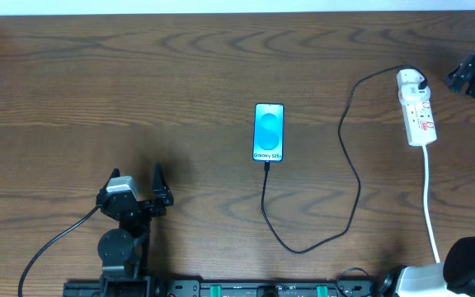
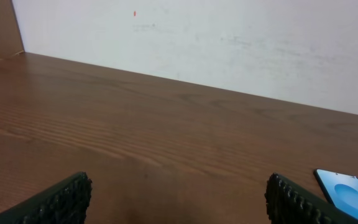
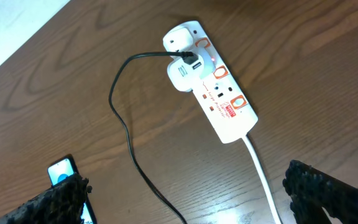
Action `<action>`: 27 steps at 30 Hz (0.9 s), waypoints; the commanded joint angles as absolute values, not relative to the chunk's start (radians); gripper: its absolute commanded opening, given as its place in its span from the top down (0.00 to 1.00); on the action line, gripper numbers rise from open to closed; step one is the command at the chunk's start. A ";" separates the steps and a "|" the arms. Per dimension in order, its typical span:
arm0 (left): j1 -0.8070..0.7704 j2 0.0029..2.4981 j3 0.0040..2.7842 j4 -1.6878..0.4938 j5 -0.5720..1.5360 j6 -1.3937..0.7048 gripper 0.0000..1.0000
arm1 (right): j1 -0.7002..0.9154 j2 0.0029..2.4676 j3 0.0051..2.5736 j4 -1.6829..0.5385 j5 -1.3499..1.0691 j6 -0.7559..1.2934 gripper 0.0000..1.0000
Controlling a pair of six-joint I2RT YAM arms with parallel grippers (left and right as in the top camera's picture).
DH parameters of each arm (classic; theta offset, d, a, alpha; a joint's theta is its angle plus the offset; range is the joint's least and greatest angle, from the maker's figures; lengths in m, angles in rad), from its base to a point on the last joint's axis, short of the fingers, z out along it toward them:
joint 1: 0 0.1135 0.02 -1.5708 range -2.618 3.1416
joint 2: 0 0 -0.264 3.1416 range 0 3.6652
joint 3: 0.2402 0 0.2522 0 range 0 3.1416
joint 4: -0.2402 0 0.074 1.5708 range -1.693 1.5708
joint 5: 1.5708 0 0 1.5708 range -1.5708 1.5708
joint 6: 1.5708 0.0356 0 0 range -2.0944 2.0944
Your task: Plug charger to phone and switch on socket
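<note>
The charger point(image 3: 124, 129) is seen meeting the phone point(image 1: 269, 132); the socket point(image 3: 225, 102) switch is judged next. The right gripper point(image 3: 188, 190), spread wide and empty, must be pressed down there.

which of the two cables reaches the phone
The thin black charger, looping from the socket to the phone; the thicker white cord leaves the socket's other end instead.

The left gripper point(image 1: 136, 188) sat just ahead of the folded left arm point(image 1: 120, 243), jaws spread wide and empty, while the right arm point(image 1: 471, 260) extended to the far right edge, the right gripper point(image 3: 185, 190) likewise wide apart and empty.
</note>
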State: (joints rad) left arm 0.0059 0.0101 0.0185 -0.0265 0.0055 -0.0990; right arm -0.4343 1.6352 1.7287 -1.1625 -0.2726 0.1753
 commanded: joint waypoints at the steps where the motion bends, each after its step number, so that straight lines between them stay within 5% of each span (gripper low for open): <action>1: 0.011 0.004 0.004 -0.073 -0.008 -0.080 0.11 | -0.430 1.629 1.738 -1.164 -0.275 0.179 0.01; 19: 0.011 0.004 0.004 -0.074 -0.008 -0.080 0.11 | -0.424 1.629 1.734 -1.140 -0.228 0.179 0.01; 27: 0.011 0.004 0.004 -0.073 -0.008 -0.080 0.11 | -0.351 1.578 1.594 -0.941 -0.227 0.179 0.01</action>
